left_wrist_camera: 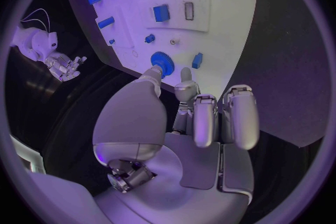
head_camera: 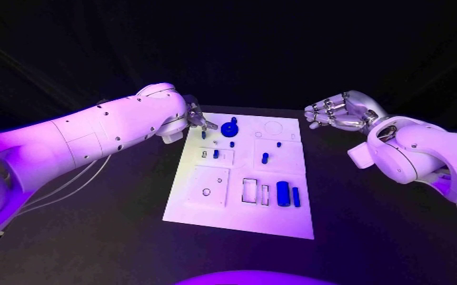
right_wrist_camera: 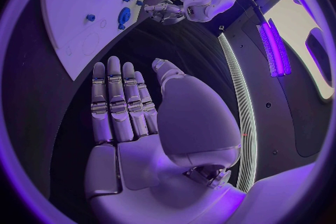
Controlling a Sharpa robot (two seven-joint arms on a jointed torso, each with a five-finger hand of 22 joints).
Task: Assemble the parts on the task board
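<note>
Task board (head_camera: 191, 209) near edge; left hand (head_camera: 197, 121) at far corner.

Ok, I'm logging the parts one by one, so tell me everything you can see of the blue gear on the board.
The blue gear is a small round toothed wheel, plastic-looking, lying flat near the far left corner of the white task board. A blue peg seems to stand just behind it. In the left wrist view the left hand reaches toward it, one fingertip at its rim; whether it touches is unclear.
</note>
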